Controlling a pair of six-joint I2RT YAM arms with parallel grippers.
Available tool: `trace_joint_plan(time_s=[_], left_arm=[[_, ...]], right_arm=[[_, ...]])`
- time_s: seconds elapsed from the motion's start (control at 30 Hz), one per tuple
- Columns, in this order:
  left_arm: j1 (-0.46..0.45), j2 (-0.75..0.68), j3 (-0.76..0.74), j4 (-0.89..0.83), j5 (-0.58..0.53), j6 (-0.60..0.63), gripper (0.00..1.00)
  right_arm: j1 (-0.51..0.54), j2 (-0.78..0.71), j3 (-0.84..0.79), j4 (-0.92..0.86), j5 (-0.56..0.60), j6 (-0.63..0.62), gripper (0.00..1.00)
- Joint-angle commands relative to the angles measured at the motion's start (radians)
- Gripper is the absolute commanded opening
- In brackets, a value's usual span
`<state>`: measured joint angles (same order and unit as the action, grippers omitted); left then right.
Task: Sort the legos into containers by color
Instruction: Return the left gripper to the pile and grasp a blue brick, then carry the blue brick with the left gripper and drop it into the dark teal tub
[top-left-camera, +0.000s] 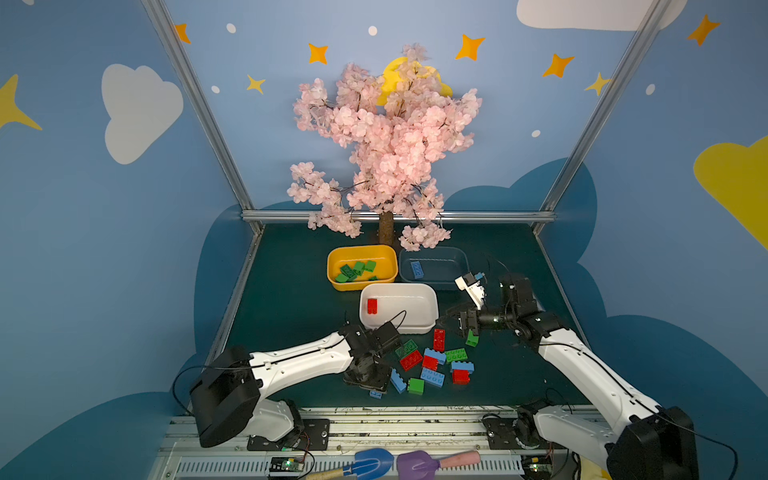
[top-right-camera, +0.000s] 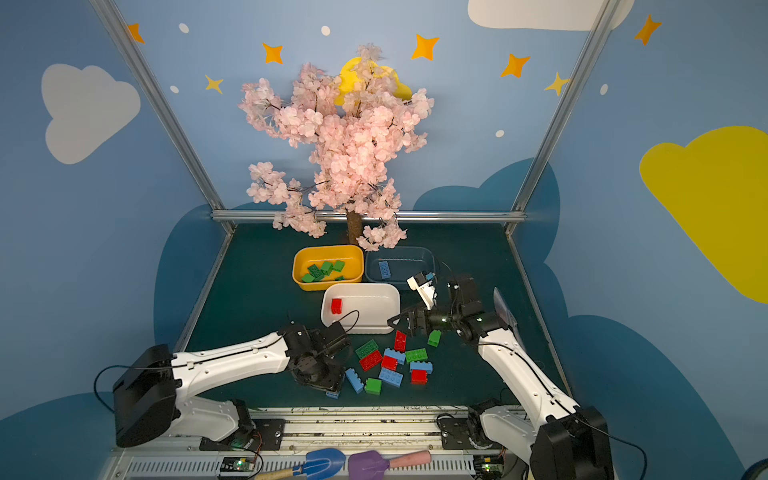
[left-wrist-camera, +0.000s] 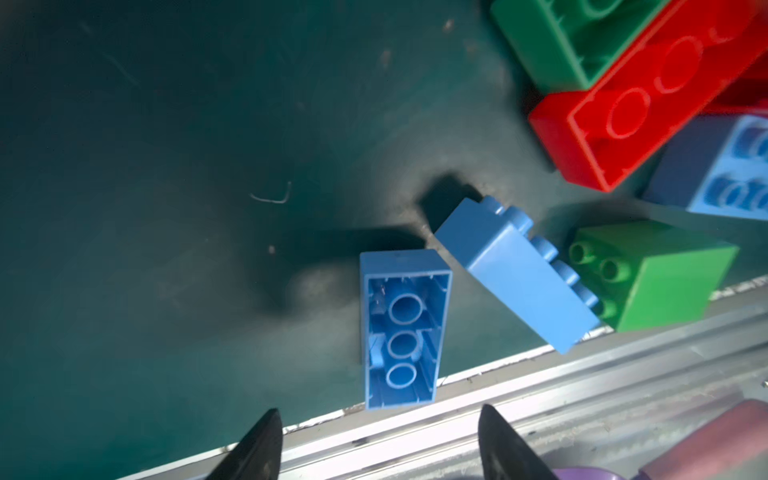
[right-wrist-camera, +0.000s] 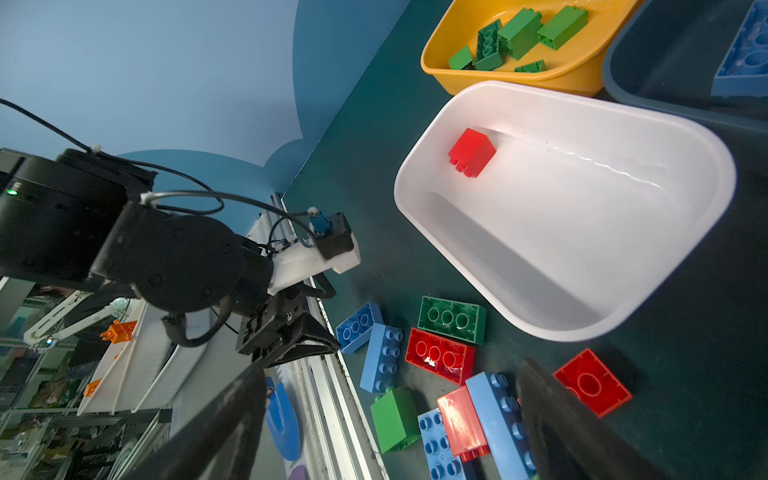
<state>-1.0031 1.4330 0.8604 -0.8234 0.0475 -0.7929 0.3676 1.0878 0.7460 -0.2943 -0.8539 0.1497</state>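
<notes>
Unsorted legos (top-left-camera: 432, 365) lie on the table (top-left-camera: 291, 299) at 6 o'clock of the white tub (top-left-camera: 432, 303), one red inside; yellow tub (top-left-camera: 332, 266) at 11 o'clock takes greens, slate tub (top-left-camera: 461, 257) at 1 o'clock blues. Left pincer (left-wrist-camera: 378, 411), parted and empty, lines up on an upturned blue brick (left-wrist-camera: 403, 328), probably its next pick; right pincer (right-wrist-camera: 392, 365) gapes wide, empty

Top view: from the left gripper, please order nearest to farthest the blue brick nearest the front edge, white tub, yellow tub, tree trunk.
1. Blue brick, right at the left gripper, front edge.
2. White tub, mid-table.
3. Yellow tub, behind it, leftward.
4. Tree trunk, at the back.
</notes>
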Motion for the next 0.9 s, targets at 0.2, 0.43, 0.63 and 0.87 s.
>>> trace_joint_plan(time_s=[0.2,0.43,0.63,0.87], left_arm=[[-0.04,0.163,0.039,0.074,-0.046,-0.048,0.59],[-0.04,0.159,0.073,-0.005,-0.09,-0.043,0.34],[0.019,0.089,0.234,-0.155,-0.154,0.043,0.33],[0.172,0.179,0.509,-0.144,-0.144,0.252,0.33]], right_arm=[[0.007,-0.019,-0.02,-0.003,0.012,-0.011,0.93],[0.003,-0.038,-0.022,-0.018,0.03,-0.021,0.93],[-0.008,-0.048,-0.027,0.009,0.061,-0.002,0.93],[-0.028,-0.052,-0.013,0.019,0.088,0.004,0.93]])
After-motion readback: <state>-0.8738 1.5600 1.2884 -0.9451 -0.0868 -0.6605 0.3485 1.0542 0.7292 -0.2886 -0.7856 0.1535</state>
